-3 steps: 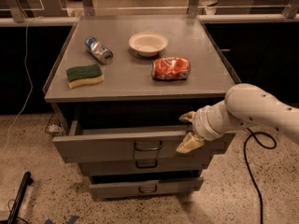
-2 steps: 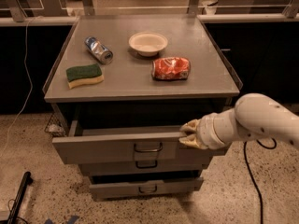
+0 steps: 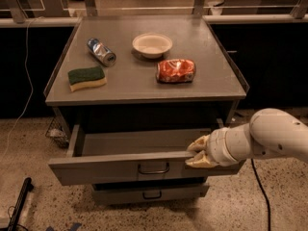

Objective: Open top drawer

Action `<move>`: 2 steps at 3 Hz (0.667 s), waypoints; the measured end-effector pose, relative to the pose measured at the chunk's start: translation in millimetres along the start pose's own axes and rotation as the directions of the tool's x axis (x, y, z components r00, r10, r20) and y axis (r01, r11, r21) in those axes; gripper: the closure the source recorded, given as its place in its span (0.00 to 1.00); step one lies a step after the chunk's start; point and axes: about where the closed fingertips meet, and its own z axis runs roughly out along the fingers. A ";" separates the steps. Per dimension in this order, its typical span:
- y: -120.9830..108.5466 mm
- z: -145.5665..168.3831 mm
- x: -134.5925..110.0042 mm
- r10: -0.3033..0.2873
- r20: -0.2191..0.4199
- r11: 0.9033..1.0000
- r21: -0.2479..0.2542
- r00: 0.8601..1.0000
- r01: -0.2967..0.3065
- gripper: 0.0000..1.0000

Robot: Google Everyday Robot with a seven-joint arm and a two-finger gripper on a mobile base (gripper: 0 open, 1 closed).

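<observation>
A speckled floor (image 3: 38,196) lies under a grey metal cabinet whose counter (image 3: 130,76) carries a can (image 3: 101,51) lying on its side, a white bowl (image 3: 152,44), a green-and-yellow sponge (image 3: 86,77) and a crumpled red can (image 3: 175,70). The top drawer (image 3: 106,170) stands pulled well out from the cabinet, its bare floor in plain sight and its front panel far forward of the lower drawer (image 3: 149,194). The end effector (image 3: 198,153) is at the right part of that panel's upper lip, clamped on it with one finger behind the lip and one on the front face, well to the right of the central loop handle (image 3: 153,168). That off-centre hold looks like the main hazard: pulling from one side could skew the drawer in its runners and jam it, and the thin lip offers little purchase, so the hold might slip off under a hard tug. With the drawer this far out, a further pull risks running it to its stop and jolting the cabinet, which could set the can rolling. Compared with the frame a moment earlier, the drawer has come much further out, showing far more of its inside, and the end effector has travelled forward with the panel.
</observation>
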 end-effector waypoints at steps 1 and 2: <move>10.7 -7.0 4.3 0.010 0.002 1.000 0.003 1.000 -0.010 1.00; 10.8 -7.0 4.2 0.010 0.002 1.000 0.003 1.000 -0.010 0.74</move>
